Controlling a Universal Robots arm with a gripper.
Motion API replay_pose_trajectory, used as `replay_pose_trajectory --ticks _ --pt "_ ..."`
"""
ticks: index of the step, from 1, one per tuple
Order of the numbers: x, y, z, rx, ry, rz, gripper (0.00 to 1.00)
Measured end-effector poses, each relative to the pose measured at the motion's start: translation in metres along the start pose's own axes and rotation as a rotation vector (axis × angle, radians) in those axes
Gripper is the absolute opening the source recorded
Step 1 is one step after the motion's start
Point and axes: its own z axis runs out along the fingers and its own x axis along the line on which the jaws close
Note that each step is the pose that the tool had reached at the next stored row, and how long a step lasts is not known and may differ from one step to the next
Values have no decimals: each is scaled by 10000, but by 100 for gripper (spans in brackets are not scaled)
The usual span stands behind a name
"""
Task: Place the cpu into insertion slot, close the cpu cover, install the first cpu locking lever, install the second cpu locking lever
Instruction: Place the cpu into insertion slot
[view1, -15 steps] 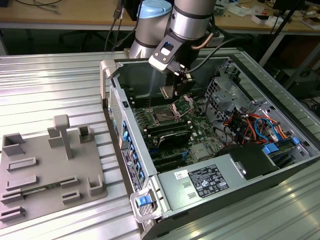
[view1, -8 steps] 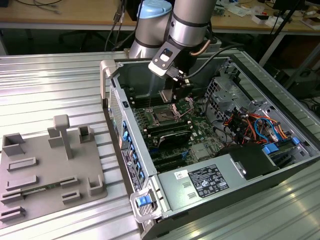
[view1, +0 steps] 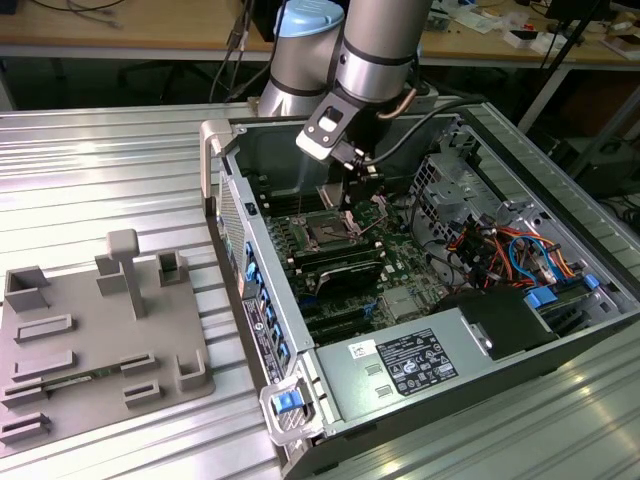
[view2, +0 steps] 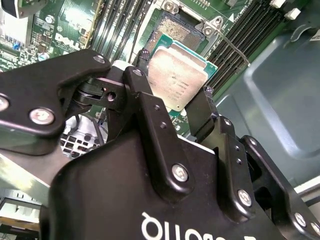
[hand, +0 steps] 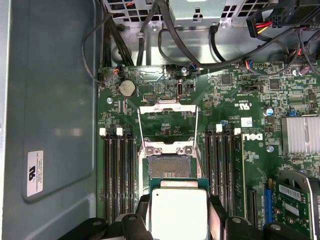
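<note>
**Exterior view.** You see the arm reaching into the open computer case (view1: 270, 320) on the table (view1: 100, 160). Its end effector (view1: 352, 190) is low over the green motherboard (view1: 400, 265), apparently near the socket area.

**Second wrist view.** The end effector is clamped on the cpu (view2: 177, 75). Black fingers (view2: 150, 110) press two opposite edges, and the silver-grey top faces the camera.

**First wrist view.** The held cpu hangs just beside the insertion slot (hand: 169, 167), overlapping its near edge. The cpu cover (hand: 168, 107) lies swung open beyond the slot.

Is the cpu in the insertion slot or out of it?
Out. The gripper jaws clamp the cpu; the insertion slot lies bare.
</note>
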Motion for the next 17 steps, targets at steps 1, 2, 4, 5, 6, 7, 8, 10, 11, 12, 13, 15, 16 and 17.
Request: replay_pose_trajectory --ticks 1,2,4,5,6,7,8,10,11,12,13,15,16,17 --pt "0 0 0 0 0 -1 55" --pt "0 0 2 -1 2 -6 55" --pt "0 0 3 -1 2 -10 55" --pt "0 1 4 -1 2 -10 55" --pt "0 1 4 -1 2 -10 55" --pt "0 0 4 -1 2 -10 55" --pt "0 1 4 -1 2 -11 55" --pt "0 0 4 -1 3 -10 55" --pt "0 0 5 -1 2 -11 55" --pt "0 1 8 -2 4 -11 55" --pt "1 0 15 -2 5 -12 55" --pt "2 -1 37 -1 3 -12 55" --pt "3 -3 57 -1 4 -12 55" --pt "5 -5 86 -1 2 -11 55"
